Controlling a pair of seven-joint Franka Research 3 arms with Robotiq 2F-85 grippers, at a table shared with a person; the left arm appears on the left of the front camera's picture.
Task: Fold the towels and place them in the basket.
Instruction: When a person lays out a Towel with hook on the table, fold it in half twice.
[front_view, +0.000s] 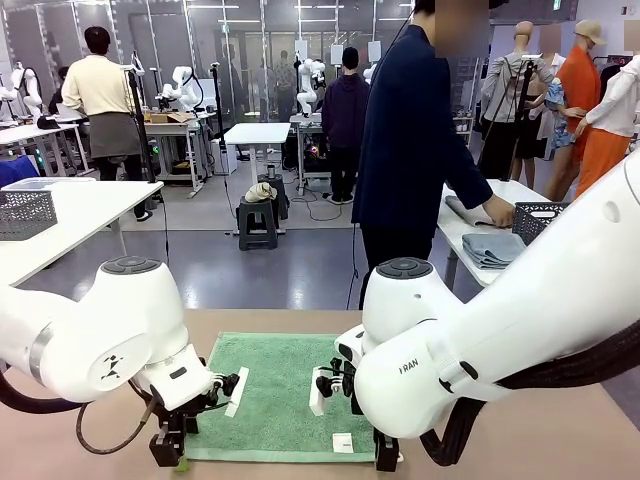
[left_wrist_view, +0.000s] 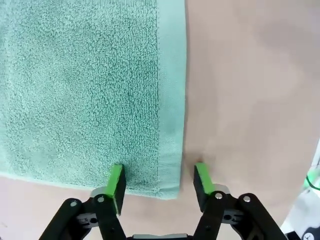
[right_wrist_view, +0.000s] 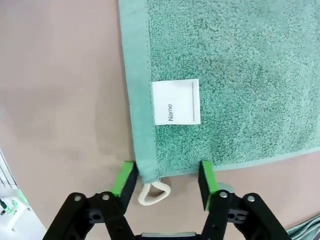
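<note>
One light-green towel (front_view: 275, 395) lies flat on the table between my two arms. Its white tag (right_wrist_view: 176, 101) sits near one corner, and a small white loop (right_wrist_view: 152, 193) hangs off that corner. My left gripper (front_view: 170, 455) (left_wrist_view: 157, 175) is down at the towel's near left corner (left_wrist_view: 167, 170). Its jaws are apart, one pad on the cloth and one on bare table. My right gripper (front_view: 385, 460) (right_wrist_view: 167, 172) straddles the near right corner above the loop, also open. The dark grey basket (front_view: 537, 218) stands on a side table at the far right.
A person in a dark top stands past the table, a hand (front_view: 497, 213) on the side table by the basket and some folded grey cloths (front_view: 490, 248). A grey mesh basket (front_view: 25, 212) sits on a white table at left. Bare tabletop (left_wrist_view: 250, 90) surrounds the towel.
</note>
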